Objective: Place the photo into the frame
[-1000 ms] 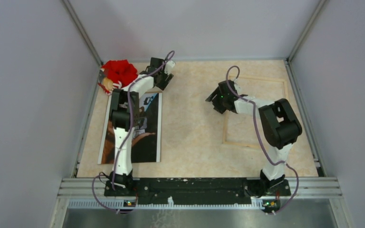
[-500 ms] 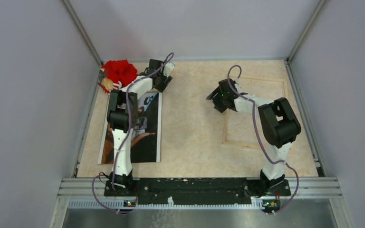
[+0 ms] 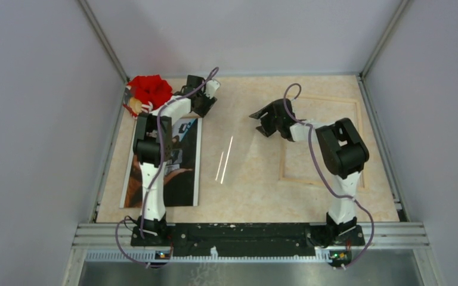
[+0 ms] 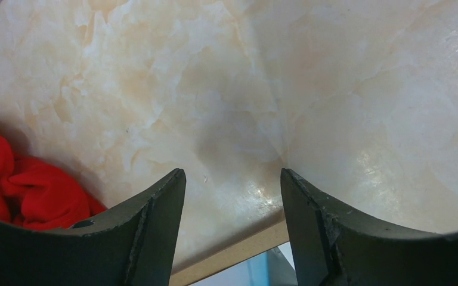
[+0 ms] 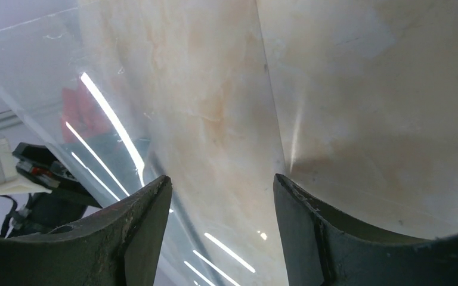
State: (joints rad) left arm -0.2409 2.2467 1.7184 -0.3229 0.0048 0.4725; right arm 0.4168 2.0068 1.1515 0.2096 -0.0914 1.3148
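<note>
- The photo (image 3: 185,164) lies flat and picture side up on the left half of the table (image 3: 244,190). It runs lengthwise under your left arm (image 3: 154,179), and only its side strips and near end show past the arm.
- The frame (image 3: 334,98) lies flat on the right half, pale wood side up, well apart from the photo. Your right arm (image 3: 341,149) crosses over part of it.
- Your left gripper (image 3: 204,101) sits past the photo's far end, near a red fabric bundle (image 3: 150,89) in the far-left corner. Its jaws stand apart, with bare table and the photo's edge between them.
- Your right gripper (image 3: 263,121) hangs just off the frame's far-left corner, jaws apart.
- A clear sheet (image 3: 223,158) — visible only by its bright streaks of glare — sits between photo and frame. Its edge runs toward the gap between the right fingers (image 5: 146,214), but you cannot tell whether it touches them.
</note>
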